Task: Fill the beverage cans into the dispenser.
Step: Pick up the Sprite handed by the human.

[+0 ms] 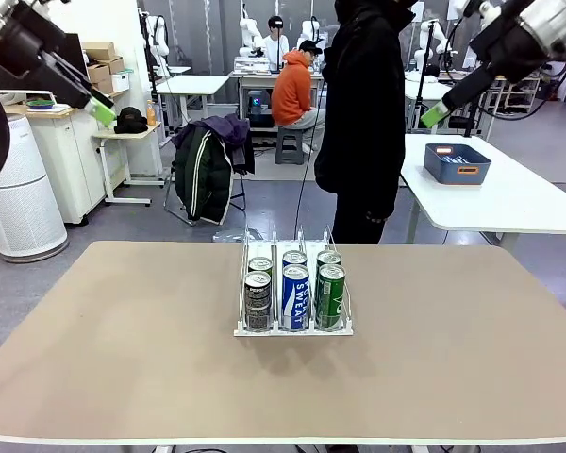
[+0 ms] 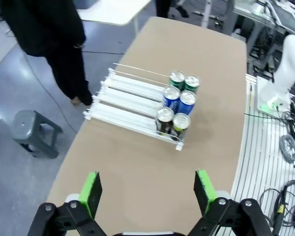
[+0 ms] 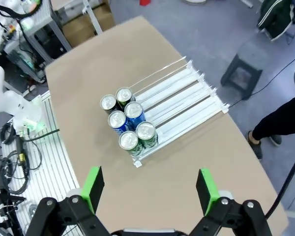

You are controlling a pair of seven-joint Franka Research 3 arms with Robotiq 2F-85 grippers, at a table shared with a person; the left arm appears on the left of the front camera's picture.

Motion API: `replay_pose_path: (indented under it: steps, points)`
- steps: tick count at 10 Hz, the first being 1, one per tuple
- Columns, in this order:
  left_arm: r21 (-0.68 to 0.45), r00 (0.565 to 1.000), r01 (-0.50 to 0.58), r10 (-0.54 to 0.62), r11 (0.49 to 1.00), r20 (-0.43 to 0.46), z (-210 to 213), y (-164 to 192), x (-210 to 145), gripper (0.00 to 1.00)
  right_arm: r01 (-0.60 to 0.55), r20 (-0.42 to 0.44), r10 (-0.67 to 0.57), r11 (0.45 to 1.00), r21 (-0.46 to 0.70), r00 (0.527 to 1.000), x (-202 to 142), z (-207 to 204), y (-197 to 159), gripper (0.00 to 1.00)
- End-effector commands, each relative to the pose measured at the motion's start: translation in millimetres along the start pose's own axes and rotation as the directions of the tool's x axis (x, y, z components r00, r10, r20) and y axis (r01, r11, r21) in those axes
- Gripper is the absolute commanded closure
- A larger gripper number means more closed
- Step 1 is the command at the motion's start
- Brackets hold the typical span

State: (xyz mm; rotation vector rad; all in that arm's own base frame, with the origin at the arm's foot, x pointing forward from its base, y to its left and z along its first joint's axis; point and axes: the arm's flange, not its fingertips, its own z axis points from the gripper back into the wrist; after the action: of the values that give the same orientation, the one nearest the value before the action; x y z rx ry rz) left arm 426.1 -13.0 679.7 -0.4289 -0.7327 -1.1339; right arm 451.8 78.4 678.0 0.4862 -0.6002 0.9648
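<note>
Six beverage cans (image 1: 295, 288) stand paired in the dispenser (image 1: 292, 331) at centre frame, its narrow lanes keeping them upright. Left gripper (image 2: 147, 187) and right gripper (image 3: 150, 186) hang parted, empty, well above: filling judged complete

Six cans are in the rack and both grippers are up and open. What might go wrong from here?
1. The beverage cans stand packed two deep at the near end of the dispenser. A descending left gripper or right gripper might knock their tops, since the neighbours leave little finger room.
2. The person stands right at the far edge of the table, by the dispenser's empty far end. Reaching there would likely bring an arm close to them.
</note>
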Motion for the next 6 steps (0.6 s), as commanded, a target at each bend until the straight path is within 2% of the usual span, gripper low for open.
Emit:
replay_pose_path:
  steps: [1,6]
  points:
    - [0.091,0.999,-0.048,0.045,0.995,0.03,4,-3,7,0.0,-0.032,0.01,0.032,0.999,-0.002,0.999,9,14,-13,0.0]
    - [0.271,0.994,-0.107,0.094,0.957,0.06,26,-12,29,0.0,-0.053,0.056,0.057,0.996,-0.073,0.997,25,57,-13,0.0]
